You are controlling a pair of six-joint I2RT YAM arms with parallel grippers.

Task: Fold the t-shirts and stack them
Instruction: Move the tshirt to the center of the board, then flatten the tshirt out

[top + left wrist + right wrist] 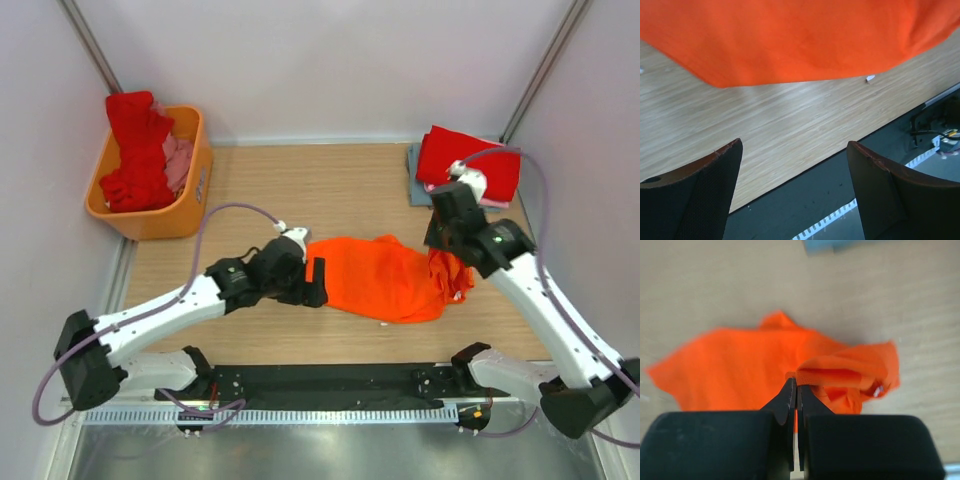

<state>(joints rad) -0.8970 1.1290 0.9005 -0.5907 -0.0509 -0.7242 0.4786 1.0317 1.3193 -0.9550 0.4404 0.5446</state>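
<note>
A: where's the orange t-shirt (385, 280)?
B: mid table, crumpled, stretched left to right between the two arms. its right end is bunched and lifted off the wood
A: right gripper (796, 386)?
B: fingers pressed together, pinching a fold of the orange cloth at that right end. wrist view shows the fold clamped right at the tips. a small white bit (879, 389) shows in the bunch just right of it, too small to tell what it is
A: left gripper (795, 165)?
B: spread wide, nothing between the fingers. it sits at the shirt's left edge; from the top view I cannot tell if it's touching the hem or just beside it. wrist view: cloth edge above the fingers, bare wood under the gap
A: other shirts?
B: folded red t-shirt (470, 165) in the far right corner, lying on a grey-blue one (413, 187), with a pink cloth edge (492, 204) at the stack's near side. stack is apart from the orange shirt
A: bin?
B: orange plastic basket (195, 195) in the far left corner, holding a loose red shirt (135, 150) heaped above the rim and a pink shirt (178, 160) beside it
A: anything else on the table (340, 190)?
B: small white scrap (870, 78) on the wood just beside the orange shirt's near edge, and a black rail (330, 380) along the near side between the arm bases
</note>
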